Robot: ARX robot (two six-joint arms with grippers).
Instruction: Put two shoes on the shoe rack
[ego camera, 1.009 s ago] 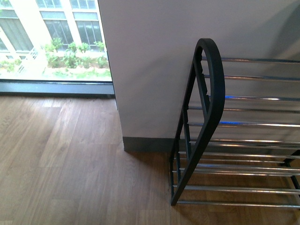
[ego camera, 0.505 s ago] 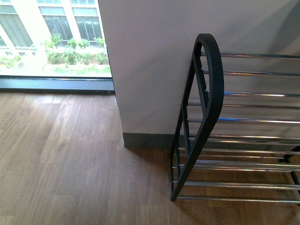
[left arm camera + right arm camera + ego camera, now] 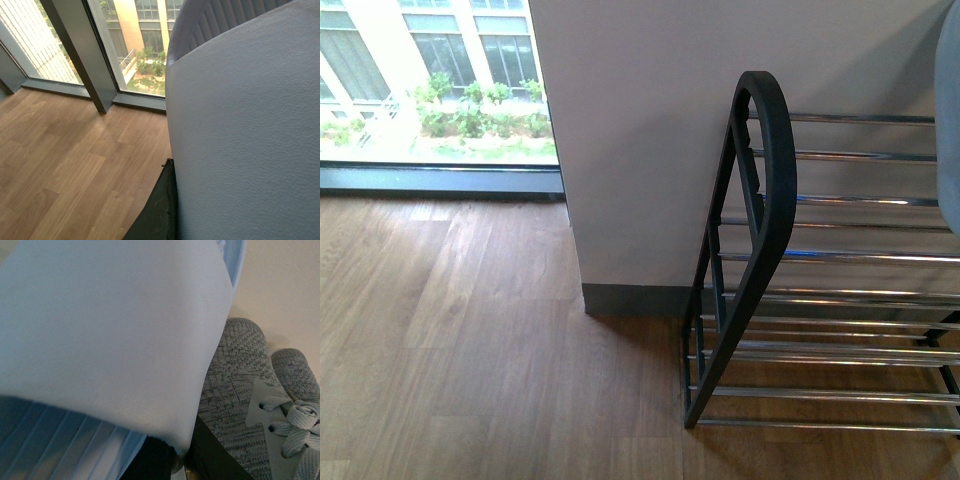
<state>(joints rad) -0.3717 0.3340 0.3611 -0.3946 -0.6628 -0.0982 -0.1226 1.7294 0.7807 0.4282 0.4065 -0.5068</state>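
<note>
The shoe rack (image 3: 767, 190) stands against the wall at the right of the front view, with a black rounded side frame and chrome bars. A pale blue slide sandal (image 3: 950, 130) shows at that view's right edge, above the upper bars. In the left wrist view my left gripper (image 3: 172, 172) is shut on a pale blue slide sandal (image 3: 245, 135), with one black finger (image 3: 161, 210) visible against it. My right gripper (image 3: 177, 452) is shut on a pale blue slide sandal (image 3: 115, 325), which fills its view. Two grey knit sneakers (image 3: 240, 390) lie just beyond it.
Wood floor (image 3: 460, 350) spreads left of the rack. A white wall (image 3: 640, 120) with a dark skirting stands behind the rack. A full-height window (image 3: 430, 90) with a dark frame lies at the far left.
The rack has not shifted in the front view. A pale blue sandal has come into that view's right edge, where nothing showed before.
</note>
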